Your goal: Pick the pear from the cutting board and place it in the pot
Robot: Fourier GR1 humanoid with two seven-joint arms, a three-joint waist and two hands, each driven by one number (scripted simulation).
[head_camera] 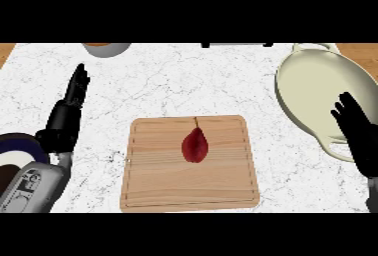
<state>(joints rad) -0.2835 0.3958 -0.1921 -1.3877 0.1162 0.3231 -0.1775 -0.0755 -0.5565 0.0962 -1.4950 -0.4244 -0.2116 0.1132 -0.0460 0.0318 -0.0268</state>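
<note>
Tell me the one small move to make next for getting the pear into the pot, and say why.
Probably bring the right hand left toward the dark red pear. The pear lies untouched near the middle of the light wooden cutting board, stem pointing away. Both hands are open and hold nothing. The right hand sits by the cream oval pot, nearer it than the left hand.

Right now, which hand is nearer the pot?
Right. The right hand overlaps the pot at its near rim. The left hand is far across the counter, to the left of the cutting board.
</note>
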